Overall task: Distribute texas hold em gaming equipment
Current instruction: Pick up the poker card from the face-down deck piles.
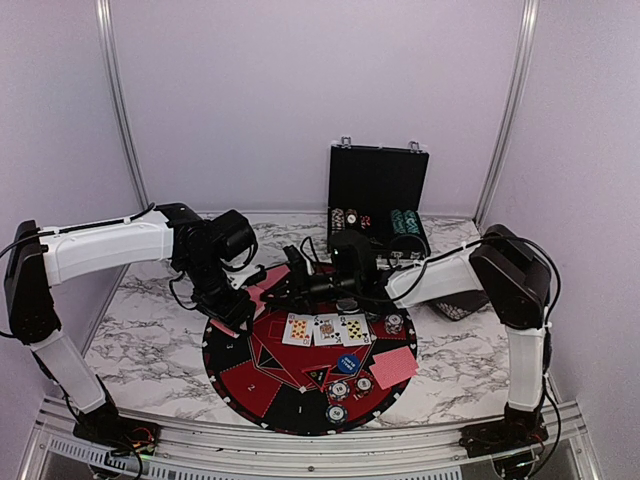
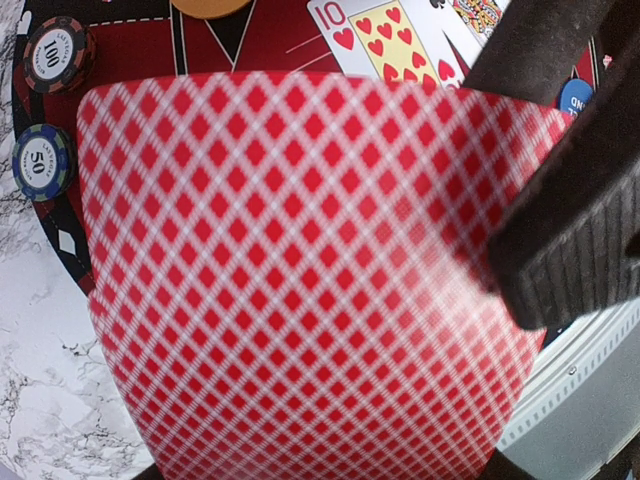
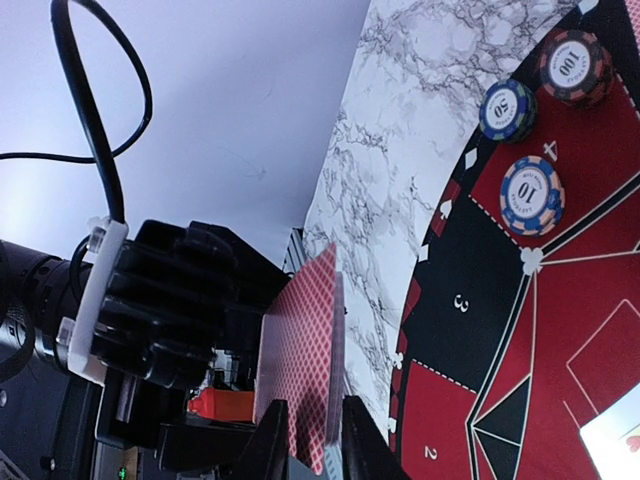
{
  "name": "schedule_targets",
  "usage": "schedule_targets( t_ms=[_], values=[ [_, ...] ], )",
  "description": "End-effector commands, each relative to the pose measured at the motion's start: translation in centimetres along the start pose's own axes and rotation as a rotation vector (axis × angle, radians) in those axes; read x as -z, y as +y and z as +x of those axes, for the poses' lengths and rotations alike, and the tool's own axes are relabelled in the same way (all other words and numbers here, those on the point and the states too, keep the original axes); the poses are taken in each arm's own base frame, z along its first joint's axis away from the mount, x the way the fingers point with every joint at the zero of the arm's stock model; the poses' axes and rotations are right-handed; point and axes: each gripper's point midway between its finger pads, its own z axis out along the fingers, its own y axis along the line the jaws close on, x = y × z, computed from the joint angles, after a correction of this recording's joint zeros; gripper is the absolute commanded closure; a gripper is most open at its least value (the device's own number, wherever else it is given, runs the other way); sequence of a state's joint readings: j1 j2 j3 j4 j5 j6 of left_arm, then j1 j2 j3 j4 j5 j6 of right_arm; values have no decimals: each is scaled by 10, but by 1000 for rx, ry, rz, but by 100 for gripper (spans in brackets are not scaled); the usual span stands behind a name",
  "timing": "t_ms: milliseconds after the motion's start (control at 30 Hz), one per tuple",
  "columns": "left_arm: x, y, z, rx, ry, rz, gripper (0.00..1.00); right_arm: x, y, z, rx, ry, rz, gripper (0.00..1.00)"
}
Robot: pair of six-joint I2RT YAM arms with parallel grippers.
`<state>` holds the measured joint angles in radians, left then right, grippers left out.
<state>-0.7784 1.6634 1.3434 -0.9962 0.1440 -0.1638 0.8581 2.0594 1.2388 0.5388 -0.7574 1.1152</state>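
Observation:
My left gripper is shut on a deck of red-backed playing cards, held on edge over the mat's left rim. The deck's back fills the left wrist view and hides my left fingers. My right gripper reaches in from the right. Its two fingers are open around the cards, one on each side, and one finger lies across the deck's back. Three face-up cards, red-backed cards, a blue button and striped chips lie on the round mat.
An open black case with chip stacks stands at the back. A black dish sits partly behind the right arm. Chips marked 100, 50 and 10 and an orange disc lie on the mat.

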Motion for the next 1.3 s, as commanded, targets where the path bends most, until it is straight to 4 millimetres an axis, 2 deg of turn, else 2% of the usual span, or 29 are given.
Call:
schedule_targets(
  t_ms=[0, 367, 900, 1267],
  values=[
    [7, -1, 1, -9, -3, -5, 52, 9, 25, -11, 35, -34, -51, 85],
    [7, -1, 2, -7, -3, -5, 52, 16, 29, -17, 21, -54, -78, 100],
    [6, 1, 4, -4, 1, -15, 52, 28, 49, -19, 11, -64, -144, 100],
    [5, 3, 7, -1, 1, -22, 52, 40, 56, -22, 3, -71, -161, 100]
  ],
)
